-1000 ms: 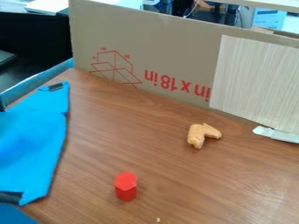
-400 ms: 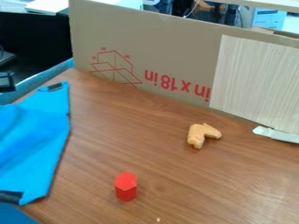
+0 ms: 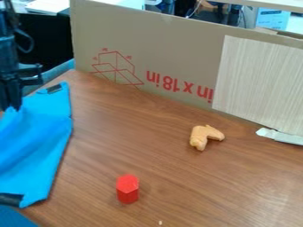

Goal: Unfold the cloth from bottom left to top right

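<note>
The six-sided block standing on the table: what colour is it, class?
The block is plain red, seen best in the camera view.

The cloth [image 3: 35, 142] is bright blue, with a small dark patch at its upper corner and a wider one at its lower left. It lies on the left part of the table [image 3: 160, 155], and the view's left edge cuts it off. Its right side runs down from a narrow upper corner, bulges slightly around the middle, then slants down and left to a blunt lower corner. A shallow nick shows in that side, above the middle. Soft creases and ridges slant across the body from upper right to lower left, and near the view's left edge the top rises to a small peak.
</note>
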`<state>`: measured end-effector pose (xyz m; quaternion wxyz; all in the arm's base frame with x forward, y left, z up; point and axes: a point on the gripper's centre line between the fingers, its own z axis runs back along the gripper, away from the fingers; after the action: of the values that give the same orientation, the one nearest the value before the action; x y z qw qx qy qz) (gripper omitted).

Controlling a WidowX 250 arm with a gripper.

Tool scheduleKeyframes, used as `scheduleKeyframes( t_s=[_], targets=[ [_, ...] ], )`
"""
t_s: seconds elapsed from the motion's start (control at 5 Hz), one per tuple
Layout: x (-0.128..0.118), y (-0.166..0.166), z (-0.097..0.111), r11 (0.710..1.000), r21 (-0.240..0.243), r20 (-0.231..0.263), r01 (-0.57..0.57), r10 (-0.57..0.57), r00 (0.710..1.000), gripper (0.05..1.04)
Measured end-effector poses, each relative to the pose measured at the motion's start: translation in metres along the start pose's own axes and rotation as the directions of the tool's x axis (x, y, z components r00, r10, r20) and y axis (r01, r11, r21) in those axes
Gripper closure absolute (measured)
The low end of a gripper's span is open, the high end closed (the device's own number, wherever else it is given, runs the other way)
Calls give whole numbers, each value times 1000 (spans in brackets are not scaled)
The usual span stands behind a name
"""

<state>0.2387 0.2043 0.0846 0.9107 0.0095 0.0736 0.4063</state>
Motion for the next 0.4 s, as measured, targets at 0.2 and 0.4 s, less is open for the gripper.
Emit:
scheduleKeyframes(
  t_s=[0.2,0.4],
  targets=[
    [-7,-16,1,1000,12,-23,-10,10,1000,1001],
    [-11,-36,2,999,22,-16,-23,24,1000,1001]
  ],
)
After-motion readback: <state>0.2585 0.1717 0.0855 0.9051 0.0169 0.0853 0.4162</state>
